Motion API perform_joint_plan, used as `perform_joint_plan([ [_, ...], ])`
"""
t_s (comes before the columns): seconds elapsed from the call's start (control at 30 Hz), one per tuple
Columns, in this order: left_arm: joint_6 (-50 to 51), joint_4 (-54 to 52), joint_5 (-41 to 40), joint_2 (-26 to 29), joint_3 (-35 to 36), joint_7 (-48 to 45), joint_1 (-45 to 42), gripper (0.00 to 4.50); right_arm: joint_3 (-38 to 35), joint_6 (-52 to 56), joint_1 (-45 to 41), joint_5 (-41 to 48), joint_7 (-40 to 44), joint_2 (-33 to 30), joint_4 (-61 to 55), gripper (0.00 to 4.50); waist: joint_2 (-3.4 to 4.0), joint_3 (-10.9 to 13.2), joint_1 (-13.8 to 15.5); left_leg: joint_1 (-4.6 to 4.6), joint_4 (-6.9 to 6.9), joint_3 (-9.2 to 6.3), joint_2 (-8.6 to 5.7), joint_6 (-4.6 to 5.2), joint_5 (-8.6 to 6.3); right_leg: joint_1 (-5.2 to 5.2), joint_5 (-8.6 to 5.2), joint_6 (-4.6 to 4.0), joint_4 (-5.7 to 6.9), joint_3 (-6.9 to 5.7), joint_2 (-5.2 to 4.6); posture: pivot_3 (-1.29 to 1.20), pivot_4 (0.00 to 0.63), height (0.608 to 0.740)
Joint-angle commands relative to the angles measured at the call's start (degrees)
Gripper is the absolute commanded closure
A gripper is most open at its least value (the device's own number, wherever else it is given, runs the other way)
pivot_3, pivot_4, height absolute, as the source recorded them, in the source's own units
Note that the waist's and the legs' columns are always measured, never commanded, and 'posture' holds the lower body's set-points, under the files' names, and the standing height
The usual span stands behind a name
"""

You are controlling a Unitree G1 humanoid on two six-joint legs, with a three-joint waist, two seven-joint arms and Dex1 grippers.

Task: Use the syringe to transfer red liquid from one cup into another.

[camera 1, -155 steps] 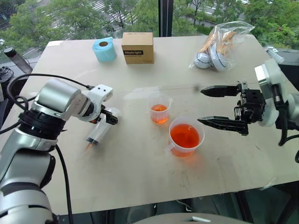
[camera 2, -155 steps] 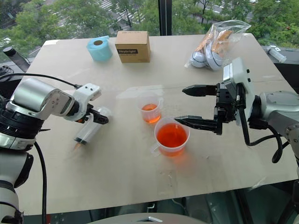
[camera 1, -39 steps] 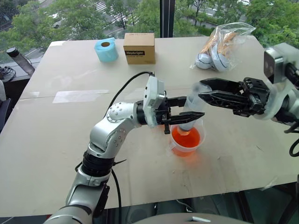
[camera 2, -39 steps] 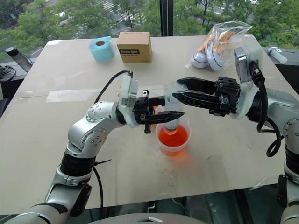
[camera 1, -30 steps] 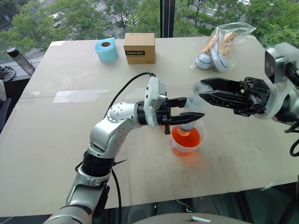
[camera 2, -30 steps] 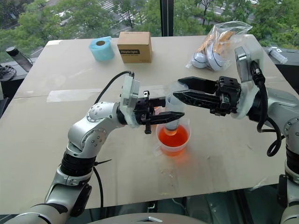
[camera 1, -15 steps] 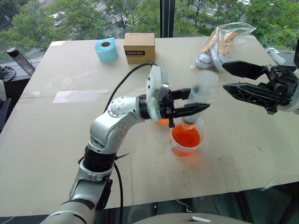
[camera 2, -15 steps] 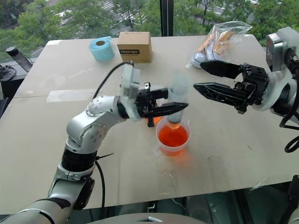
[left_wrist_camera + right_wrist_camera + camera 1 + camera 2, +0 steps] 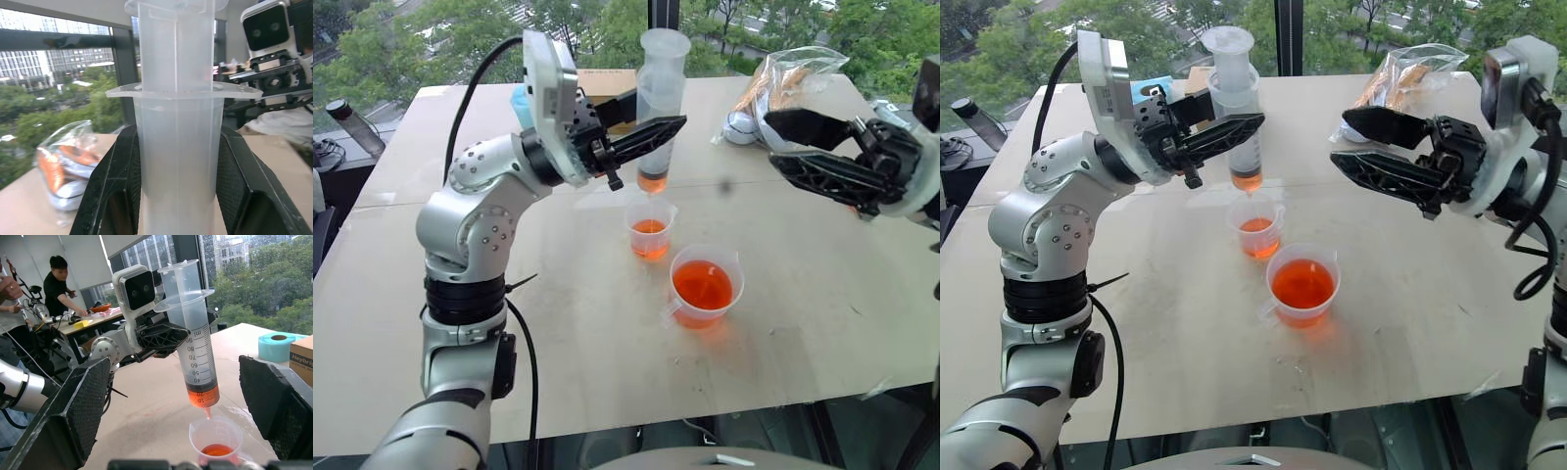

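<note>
Syringe (image 9: 1237, 108): left end effector (image 9: 1203, 125) is clamping it upright above smaller cup (image 9: 1255, 229), mid-table. Right end effector (image 9: 1371, 147) is waiting wide open, empty. Advice: centre nozzle, press plunger slowly.

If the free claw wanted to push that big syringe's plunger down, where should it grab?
Probably the plunger's flat top disc, approached from above: the syringe stands upright over the smaller cup, the left gripper already clamps its barrel, and the right gripper hangs open beside it.

Bare table (image 9: 783, 343) right of both cups (image 9: 703, 285)
</note>
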Motion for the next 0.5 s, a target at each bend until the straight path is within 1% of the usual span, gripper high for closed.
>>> perform_joint_plan([
  [0.03, -2.41, 0.26, 0.62, -0.27, 1.02, 0.13, 0.90, 3.09, 2.10, -2.21, -5.28, -3.58, -1.15, 2.43, 0.64, 0.10, 0.00, 0.00, 0.01, -0.01, 0.00, -0.01, 0.00, 0.00, 0.00, 0.00, 0.00, 0.00, -0.01, -0.01, -0.02, 0.00, 0.150, 0.740],
  [0.1, -3.42, 0.75, 1.40, -0.92, 0.09, -0.15, 1.55, 3.09, 4.69, -1.57, -7.79, -6.59, -2.83, 3.40, 0.81, 0.10, 0.00, 0.00, 0.03, 0.00, 0.00, -0.01, 0.00, 0.00, 0.00, -0.01, 0.00, 0.00, 0.00, -0.01, -0.04, 0.00, 0.150, 0.740],
  [0.2, -5.13, 2.04, 2.98, -1.32, -0.87, -0.79, 2.05, 3.09, 8.83, -3.01, -11.37, -13.65, -5.03, 5.20, 1.16, 0.10, 0.01, 0.00, 0.02, -0.01, 0.00, -0.01, 0.00, -0.01, 0.00, -0.03, 0.00, 0.00, 0.01, -0.02, -0.05, 0.00, 0.150, 0.740],
  [0.27, -6.21, 3.00, 3.94, -1.41, -1.15, -0.95, 2.39, 3.09, 9.19, -3.43, -13.82, -14.85, -5.91, 7.45, 2.84, 0.10, 0.01, 0.00, -0.03, -0.03, 0.00, -0.01, 0.00, -0.01, 0.01, -0.04, 0.00, 0.00, 0.01, -0.02, -0.03, 0.00, 0.150, 0.740],
  [0.33, -8.85, 4.02, 6.88, -0.58, -2.57, -2.30, 3.68, 3.09, 9.51, -3.48, -16.96, -16.45, -7.24, 9.69, 5.29, 0.10, 0.02, 0.01, -0.09, -0.04, 0.00, 0.00, 0.00, -0.01, 0.01, -0.06, 0.00, 0.00, 0.02, -0.01, -0.02, 0.00, 0.150, 0.740],
  [0.37, -9.04, 4.33, 6.72, -1.13, -2.32, -2.12, 4.05, 3.09, 9.34, -2.79, -18.36, -16.38, -8.00, 10.61, 6.27, 0.10, 0.02, 0.01, -0.18, -0.03, -0.02, 0.03, -0.01, -0.01, 0.01, -0.08, 0.00, 0.00, 0.02, -0.01, 0.02, 0.00, 0.150, 0.740],
  [0.5, -11.16, 5.55, 7.92, -2.28, -2.52, -2.23, 5.63, 3.09, 10.11, -0.73, -20.69, -16.47, -7.50, 12.46, 7.43, 0.10, 0.02, 0.01, -0.12, -0.06, -0.03, 0.01, -0.01, -0.01, 0.01, -0.11, 0.00, 0.00, 0.01, -0.02, 0.12, 0.00, 0.150, 0.740],
])
